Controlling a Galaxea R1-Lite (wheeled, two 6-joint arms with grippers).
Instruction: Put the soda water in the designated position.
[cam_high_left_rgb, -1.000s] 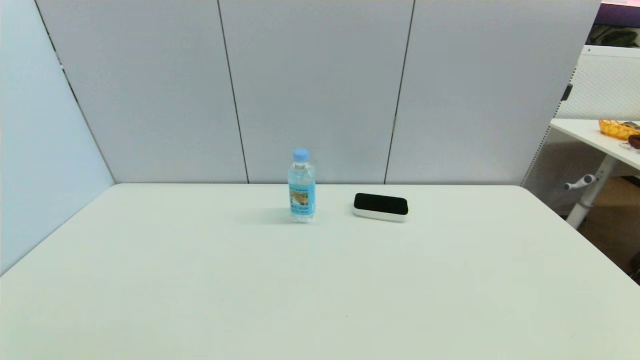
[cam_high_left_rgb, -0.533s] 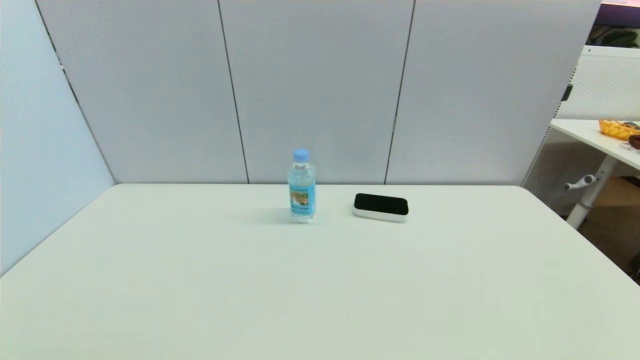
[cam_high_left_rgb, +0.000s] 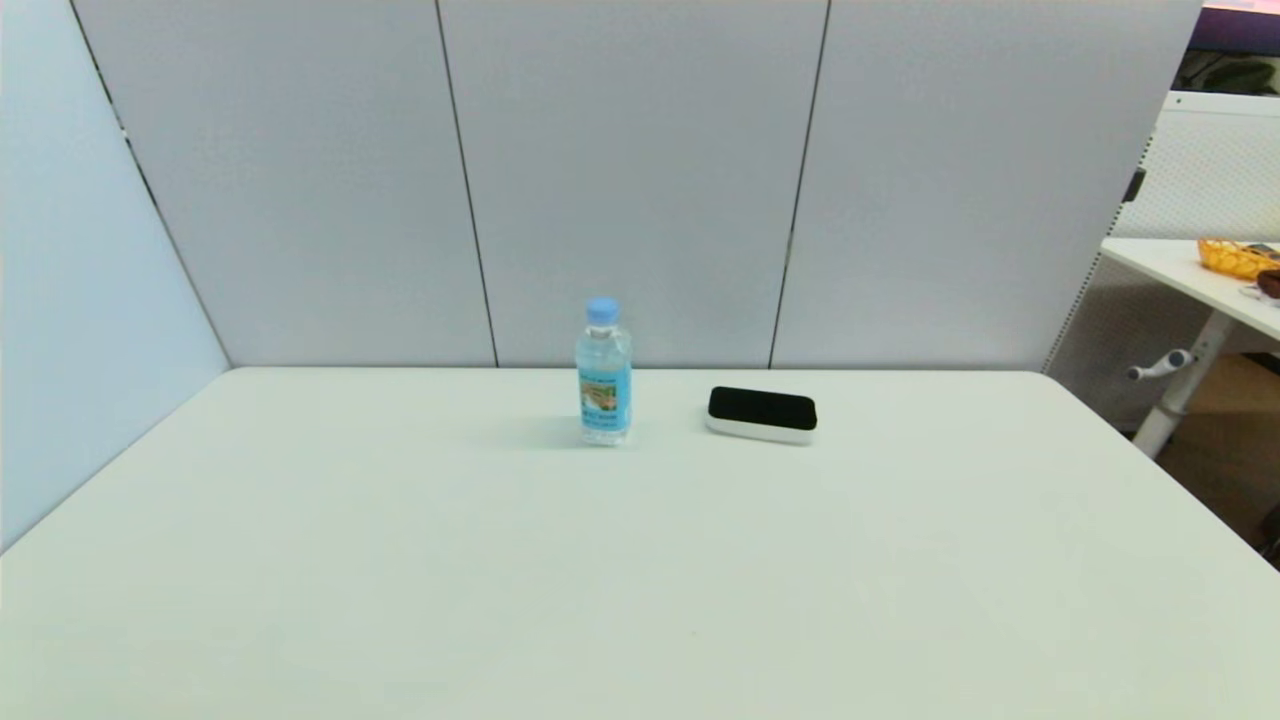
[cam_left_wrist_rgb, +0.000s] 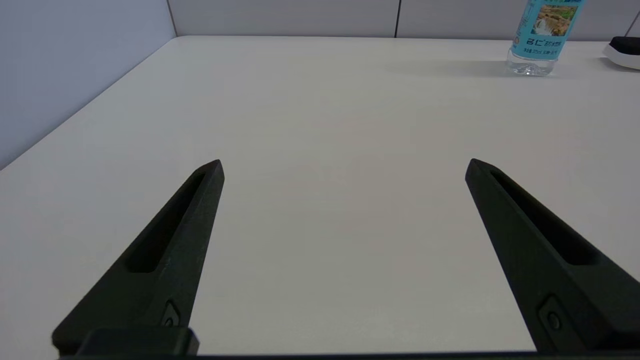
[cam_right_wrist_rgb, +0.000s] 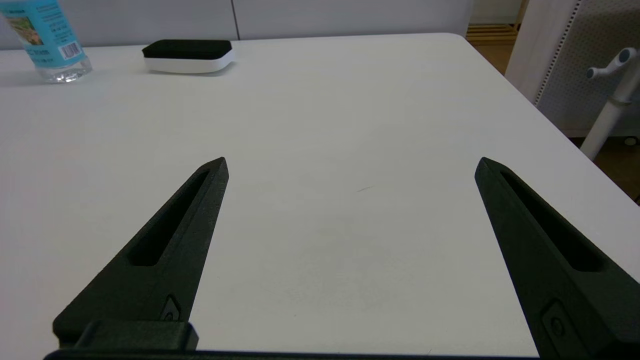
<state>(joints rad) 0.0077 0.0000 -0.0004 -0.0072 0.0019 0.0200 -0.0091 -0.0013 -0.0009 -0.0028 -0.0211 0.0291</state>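
Observation:
The soda water (cam_high_left_rgb: 604, 372), a small clear bottle with a light-blue cap and blue label, stands upright near the table's far edge, at its middle. It also shows in the left wrist view as soda water (cam_left_wrist_rgb: 542, 35) and in the right wrist view as soda water (cam_right_wrist_rgb: 47, 42). My left gripper (cam_left_wrist_rgb: 345, 167) is open, low over bare tabletop, far short of the bottle. My right gripper (cam_right_wrist_rgb: 352, 165) is open too, over bare table on the right. Neither arm appears in the head view. The designated position has no mark I can pick out.
A flat white device with a black top (cam_high_left_rgb: 762, 414) lies just right of the bottle, seen also as the device (cam_right_wrist_rgb: 188, 55). Grey partition panels (cam_high_left_rgb: 640, 180) close the back and left. A second desk (cam_high_left_rgb: 1195, 275) stands beyond the table's right edge.

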